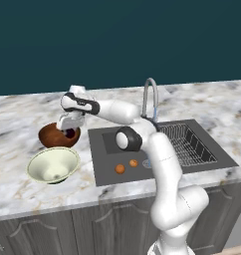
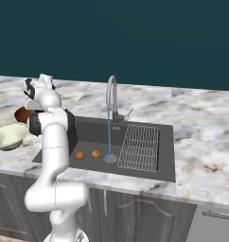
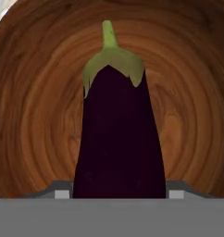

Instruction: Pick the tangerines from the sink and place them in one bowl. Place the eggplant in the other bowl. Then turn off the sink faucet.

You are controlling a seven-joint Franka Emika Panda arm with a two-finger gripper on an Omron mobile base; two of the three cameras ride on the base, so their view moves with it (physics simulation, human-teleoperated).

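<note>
Risk: pincer (image 1: 69, 130) clamped on eggplant (image 3: 117, 134) above brown bowl (image 1: 52, 136); early release or off-centre drop could clip the rim. L to R: pale bowl (image 1: 49, 160) at 7 o'clock of brown, empty; sink (image 1: 105, 148) holds both tangerines (image 1: 120, 169), faucet (image 2: 110, 97) running.
</note>
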